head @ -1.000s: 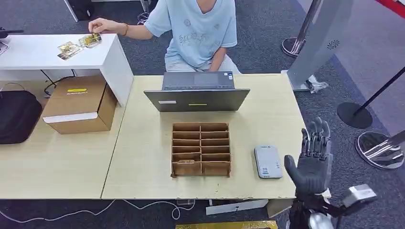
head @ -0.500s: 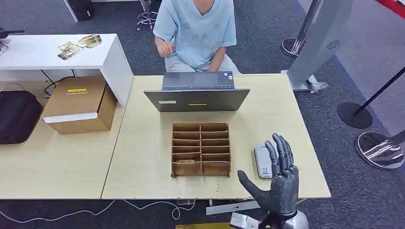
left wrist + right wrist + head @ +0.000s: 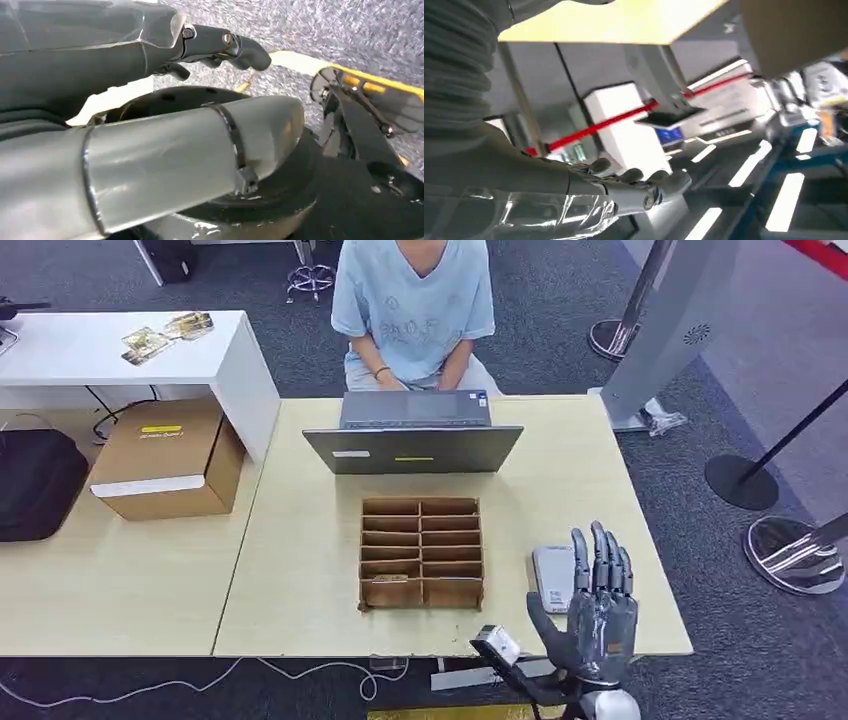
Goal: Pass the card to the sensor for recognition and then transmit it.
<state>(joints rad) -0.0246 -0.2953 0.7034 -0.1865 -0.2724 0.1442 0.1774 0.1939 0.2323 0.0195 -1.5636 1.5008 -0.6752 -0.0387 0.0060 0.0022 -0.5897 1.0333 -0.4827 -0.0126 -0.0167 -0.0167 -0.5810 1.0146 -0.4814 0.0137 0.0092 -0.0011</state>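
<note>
A grey flat sensor (image 3: 551,576) lies on the wooden table (image 3: 300,570), right of a cardboard slot organizer (image 3: 421,552). A small pale piece that may be a card sits in the organizer's front left slot (image 3: 389,580). Several cards (image 3: 165,332) lie on the white side table at the far left. My right hand (image 3: 592,605) stands at the table's front edge, just right of the sensor, fingers up and spread, holding nothing. The right wrist view shows its fingers (image 3: 634,184) stretched out. My left hand (image 3: 220,45) hangs over the carpet with nothing in it.
A person (image 3: 413,300) sits behind an opened laptop (image 3: 413,435) at the table's far side. A cardboard box (image 3: 165,458) and a black bag (image 3: 35,483) rest on the left table. Stanchion bases (image 3: 740,480) stand on the floor at the right.
My right hand has come down and turned at the table's front edge beside the sensor. The person drew an arm back from the white table to the laptop.
</note>
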